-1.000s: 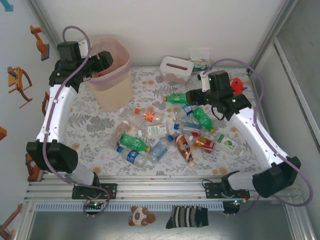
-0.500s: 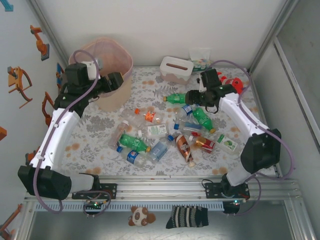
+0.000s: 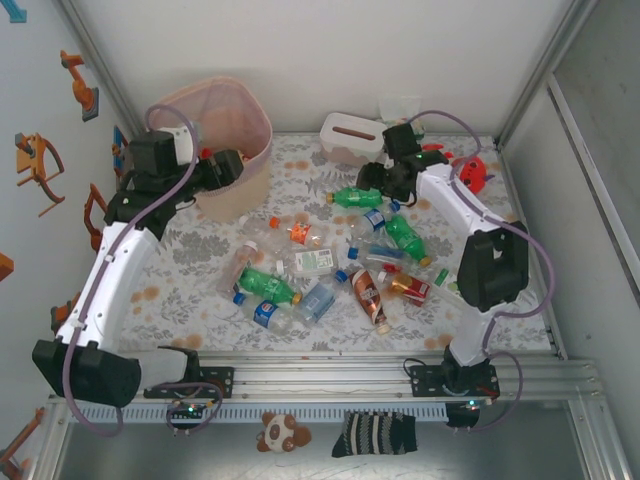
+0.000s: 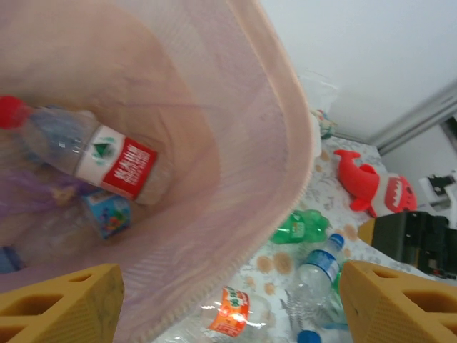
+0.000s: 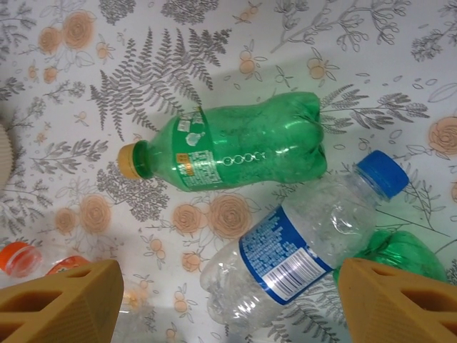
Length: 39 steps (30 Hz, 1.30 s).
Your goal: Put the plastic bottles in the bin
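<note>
The bin [image 3: 250, 108] stands at the back left, pink liner over its rim. My left gripper [image 3: 228, 167] is at the bin's near right side, open. In the left wrist view its rim [image 4: 289, 136] crosses between my fingers [image 4: 61, 304], and a red-labelled clear bottle [image 4: 100, 157] lies inside. Plastic bottles [image 3: 320, 265] are strewn over the mid table. My right gripper [image 3: 372, 180] hangs open above a green bottle [image 5: 235, 146] with a yellow cap and a clear blue-labelled bottle [image 5: 307, 243]. That right gripper [image 5: 228, 307] holds nothing.
A white tissue box [image 3: 350, 138] and a red shark plush [image 3: 470, 170] sit at the back right. An orange-labelled bottle [image 4: 232, 311] lies beside the bin's base. A second green bottle [image 5: 400, 250] lies by my right finger. White walls close in the table.
My left gripper came off the bin's top to its near right side. My right gripper came down over the green bottle.
</note>
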Each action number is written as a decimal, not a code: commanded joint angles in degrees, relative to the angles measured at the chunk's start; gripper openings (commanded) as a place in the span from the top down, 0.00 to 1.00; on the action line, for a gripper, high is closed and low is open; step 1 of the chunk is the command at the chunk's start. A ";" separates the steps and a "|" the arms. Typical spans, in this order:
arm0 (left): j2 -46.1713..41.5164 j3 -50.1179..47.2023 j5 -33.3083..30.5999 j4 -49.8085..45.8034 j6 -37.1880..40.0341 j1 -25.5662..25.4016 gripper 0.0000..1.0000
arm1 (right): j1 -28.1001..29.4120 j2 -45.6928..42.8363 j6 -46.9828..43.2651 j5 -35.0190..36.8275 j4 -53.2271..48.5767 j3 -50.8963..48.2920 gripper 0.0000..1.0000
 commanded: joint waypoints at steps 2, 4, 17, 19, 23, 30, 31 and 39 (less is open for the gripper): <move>2.68 3.80 -1.08 -3.26 2.48 2.32 0.21 | 0.40 2.27 -7.41 -3.88 -1.94 4.75 0.22; 4.36 5.61 0.13 -3.18 2.98 3.48 0.21 | 0.52 3.04 -15.04 -5.12 -3.05 6.22 0.22; 6.81 16.22 5.95 -5.42 2.80 5.72 0.21 | 0.49 9.72 -64.48 -6.91 -9.19 11.86 0.19; 5.66 16.90 6.69 -6.44 2.70 5.85 0.21 | 0.50 11.22 -71.10 -6.32 -9.98 12.87 0.20; 2.26 15.59 7.37 -7.57 1.91 6.03 0.21 | 0.49 13.79 -79.75 -5.74 -9.17 14.24 0.20; -5.27 8.48 10.98 -6.49 -3.01 5.85 0.21 | 0.76 21.77 -88.60 -5.96 -11.57 22.95 0.16; -6.21 8.07 10.82 -7.30 -2.80 5.85 0.20 | 0.87 22.87 -89.54 -5.91 -12.49 24.49 0.16; -12.90 4.65 9.58 -12.20 -3.28 5.86 0.20 | 1.52 31.17 -91.55 -6.94 -14.55 33.72 0.12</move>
